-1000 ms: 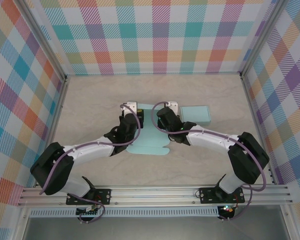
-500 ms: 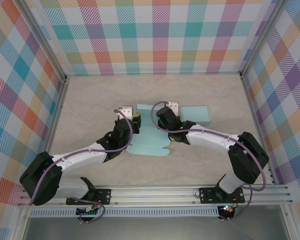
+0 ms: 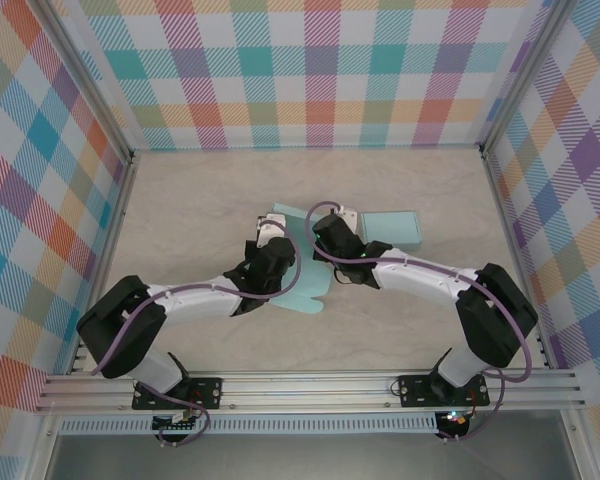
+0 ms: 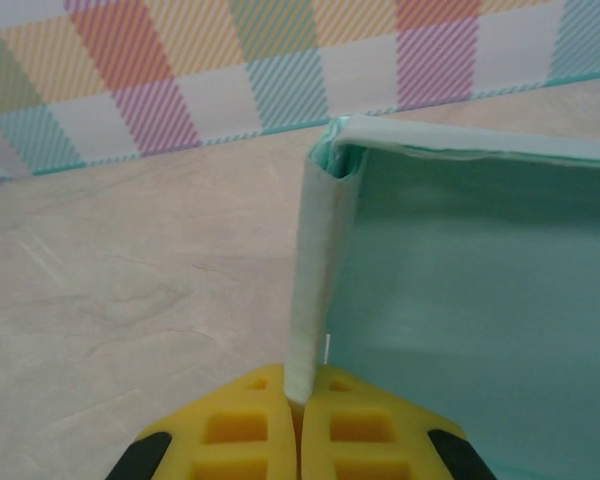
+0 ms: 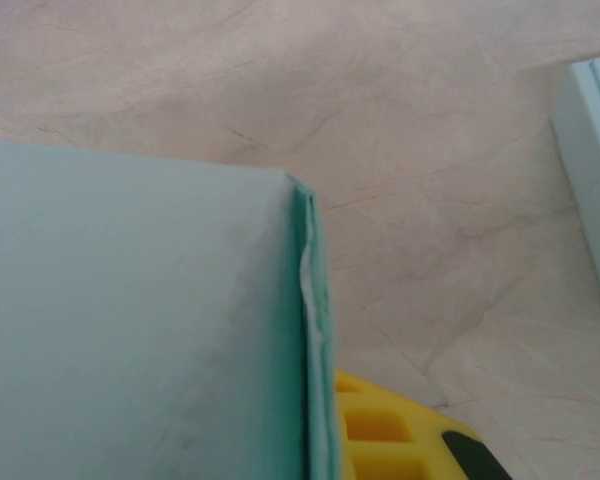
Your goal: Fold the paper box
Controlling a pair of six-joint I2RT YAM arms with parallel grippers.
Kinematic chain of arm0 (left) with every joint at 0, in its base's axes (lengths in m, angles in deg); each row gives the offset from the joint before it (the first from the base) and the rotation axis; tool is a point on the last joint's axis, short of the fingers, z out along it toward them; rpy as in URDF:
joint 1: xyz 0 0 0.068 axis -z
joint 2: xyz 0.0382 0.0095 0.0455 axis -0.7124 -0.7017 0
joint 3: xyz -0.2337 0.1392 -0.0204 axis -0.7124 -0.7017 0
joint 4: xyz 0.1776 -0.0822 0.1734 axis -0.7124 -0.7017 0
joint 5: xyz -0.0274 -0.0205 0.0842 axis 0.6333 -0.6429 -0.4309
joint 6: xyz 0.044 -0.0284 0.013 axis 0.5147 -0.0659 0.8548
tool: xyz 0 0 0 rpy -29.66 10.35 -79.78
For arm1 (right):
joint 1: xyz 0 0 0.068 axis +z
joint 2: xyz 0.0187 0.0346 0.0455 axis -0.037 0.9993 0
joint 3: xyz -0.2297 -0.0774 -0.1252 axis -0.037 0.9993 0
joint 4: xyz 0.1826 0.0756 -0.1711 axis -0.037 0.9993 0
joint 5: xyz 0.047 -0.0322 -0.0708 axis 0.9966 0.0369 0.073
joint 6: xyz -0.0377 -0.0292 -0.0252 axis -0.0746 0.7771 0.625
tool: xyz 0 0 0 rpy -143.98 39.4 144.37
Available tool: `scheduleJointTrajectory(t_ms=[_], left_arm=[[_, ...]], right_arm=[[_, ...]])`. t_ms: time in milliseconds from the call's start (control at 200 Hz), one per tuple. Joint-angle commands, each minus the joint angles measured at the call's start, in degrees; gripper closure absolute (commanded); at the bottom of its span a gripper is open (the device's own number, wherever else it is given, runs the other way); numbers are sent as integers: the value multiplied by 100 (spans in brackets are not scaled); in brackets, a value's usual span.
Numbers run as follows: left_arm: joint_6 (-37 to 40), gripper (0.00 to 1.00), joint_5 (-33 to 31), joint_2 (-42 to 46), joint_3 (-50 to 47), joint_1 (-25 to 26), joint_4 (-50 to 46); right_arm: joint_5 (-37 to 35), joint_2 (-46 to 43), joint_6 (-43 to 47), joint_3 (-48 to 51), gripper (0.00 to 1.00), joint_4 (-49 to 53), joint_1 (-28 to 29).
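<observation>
– Step in hand?
– Raising the side walls, I'd say. Paper box (image 3: 308, 290) lies mid-table. Left gripper (image 4: 296, 425) pinches its 9 o'clock wall (image 4: 315, 260), and right gripper (image 3: 320, 245) is clamped on the 3 o'clock wall (image 5: 315, 300).
– Next?
– Probably creasing both upright without tearing.

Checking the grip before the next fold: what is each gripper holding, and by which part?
The left gripper pinches the paper box by a folded-up side wall; right gripper appears shut on another folded wall edge.
</observation>
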Motion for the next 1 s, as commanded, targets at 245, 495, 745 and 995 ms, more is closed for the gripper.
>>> scheduleJointTrajectory(t_ms=[245, 495, 745, 995], left_arm=[[-1480, 96, -1911, -707, 1084, -275, -1362], [-1533, 66, -398, -209, 643, -276, -1088], [-2103, 35, 1055, 911, 196, 82, -1400], [-2914, 14, 1789, 1909, -99, 250, -2054]], right_arm=[[429, 304, -470, -239, 100, -124, 162], [247, 706, -432, -705, 100, 487, 47], [302, 958, -365, -1120, 100, 1602, -436], [731, 897, 359, -1402, 100, 2455, -749]])
